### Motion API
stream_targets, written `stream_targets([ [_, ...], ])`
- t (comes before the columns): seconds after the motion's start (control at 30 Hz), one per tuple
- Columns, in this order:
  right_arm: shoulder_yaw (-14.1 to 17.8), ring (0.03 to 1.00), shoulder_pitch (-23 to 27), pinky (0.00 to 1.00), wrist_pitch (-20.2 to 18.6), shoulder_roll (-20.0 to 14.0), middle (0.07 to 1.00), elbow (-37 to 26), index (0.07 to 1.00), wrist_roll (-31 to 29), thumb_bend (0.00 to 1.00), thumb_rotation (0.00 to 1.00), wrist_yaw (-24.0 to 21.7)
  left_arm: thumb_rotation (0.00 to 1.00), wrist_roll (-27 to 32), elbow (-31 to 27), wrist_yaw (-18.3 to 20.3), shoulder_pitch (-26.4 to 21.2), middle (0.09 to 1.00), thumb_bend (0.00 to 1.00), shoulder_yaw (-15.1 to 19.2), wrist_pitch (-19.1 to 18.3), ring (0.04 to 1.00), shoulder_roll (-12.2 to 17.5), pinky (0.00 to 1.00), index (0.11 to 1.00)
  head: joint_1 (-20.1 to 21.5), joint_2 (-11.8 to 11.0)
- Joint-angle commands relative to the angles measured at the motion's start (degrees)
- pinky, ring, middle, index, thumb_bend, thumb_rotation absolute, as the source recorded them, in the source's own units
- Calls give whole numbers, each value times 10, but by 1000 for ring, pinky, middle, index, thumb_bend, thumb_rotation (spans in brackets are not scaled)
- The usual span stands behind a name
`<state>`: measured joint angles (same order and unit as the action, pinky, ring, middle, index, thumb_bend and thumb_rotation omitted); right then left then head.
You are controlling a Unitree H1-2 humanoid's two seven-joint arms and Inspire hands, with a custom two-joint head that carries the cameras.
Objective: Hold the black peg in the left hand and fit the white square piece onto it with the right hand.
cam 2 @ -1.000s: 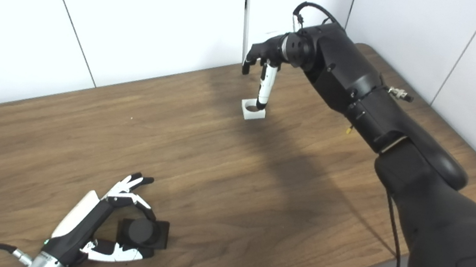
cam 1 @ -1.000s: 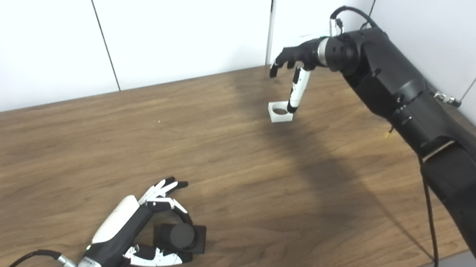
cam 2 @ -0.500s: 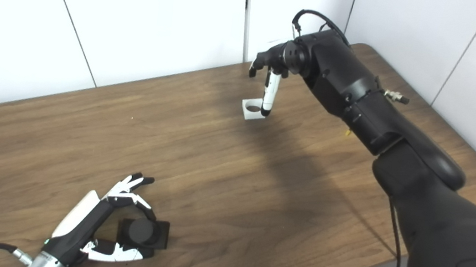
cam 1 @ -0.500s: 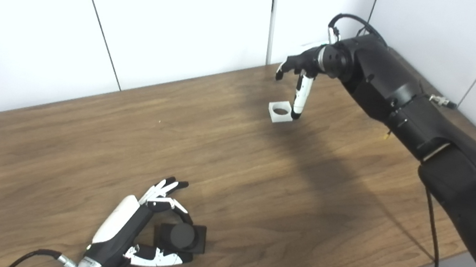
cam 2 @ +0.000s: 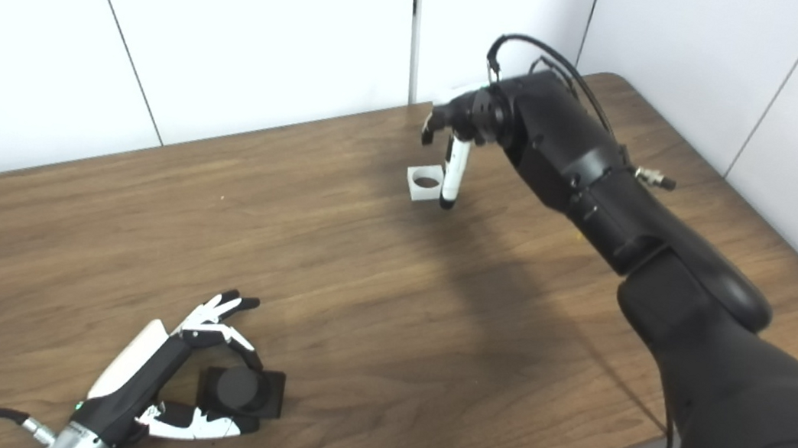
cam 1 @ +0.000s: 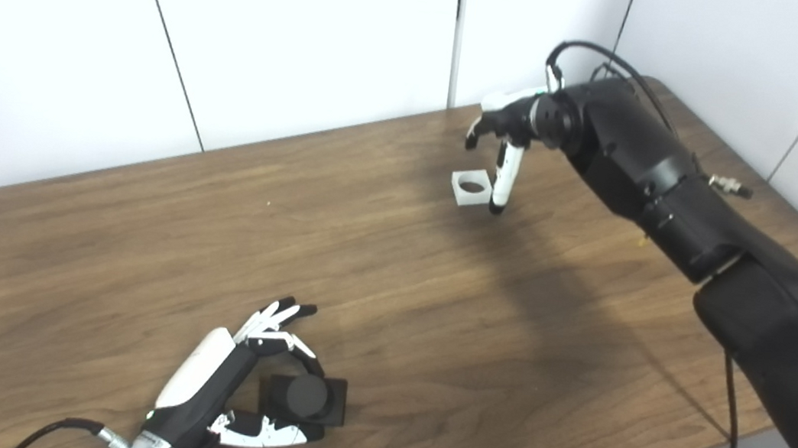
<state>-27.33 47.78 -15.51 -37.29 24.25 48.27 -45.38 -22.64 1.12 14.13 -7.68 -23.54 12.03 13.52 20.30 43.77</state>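
The black peg [cam 1: 303, 396], a round stud on a square black base, lies flat on the wooden table [cam 1: 435, 298] near its front edge. My left hand [cam 1: 224, 378] is open and cupped around the peg, fingers curved over its far side and thumb [cam 1: 264, 431] along its near side. The white square piece [cam 1: 470, 187], with a round hole, lies at the far side of the table. My right hand [cam 1: 504, 126] hovers open just above it. Its white thumb [cam 1: 501, 183] points down beside the piece's right edge, and its fingers curl above the far side.
White wall panels stand right behind the table's far edge. The long black right arm [cam 1: 679, 207] stretches over the table's right side, and a cable [cam 1: 727, 421] hangs off it past the right front corner.
My right hand has sunk lower and shifted right. Its thumb tip went from over the white piece's hole to beside its right edge. The piece, the left hand and the peg have stayed put.
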Motion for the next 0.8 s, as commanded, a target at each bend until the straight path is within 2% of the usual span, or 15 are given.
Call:
stream_targets([
  [0.0,10,917,21,761,-8,-4,942,-9,868,0,917,244,18,63,-19,13,25,31,937,523,-9,-44,1000,14,1000,488,0,1],
  [0.13,15,942,13,795,-7,1,957,-1,868,-4,926,238,26,62,-20,10,25,33,936,523,-10,-47,1000,15,1000,488,0,2],
  [0.4,12,934,0,772,-6,3,960,4,868,-10,925,239,30,64,-18,10,23,35,934,523,-10,-46,1000,14,967,487,-3,6],
  [0.53,11,931,-8,770,-12,5,964,4,862,-11,920,223,28,64,-19,13,20,35,935,523,-11,-42,1000,14,984,487,-3,6],
  [0.77,12,916,-20,804,-8,8,934,7,830,-21,871,195,43,64,-19,10,20,36,933,523,-11,-44,1000,14,991,487,-3,8],
])
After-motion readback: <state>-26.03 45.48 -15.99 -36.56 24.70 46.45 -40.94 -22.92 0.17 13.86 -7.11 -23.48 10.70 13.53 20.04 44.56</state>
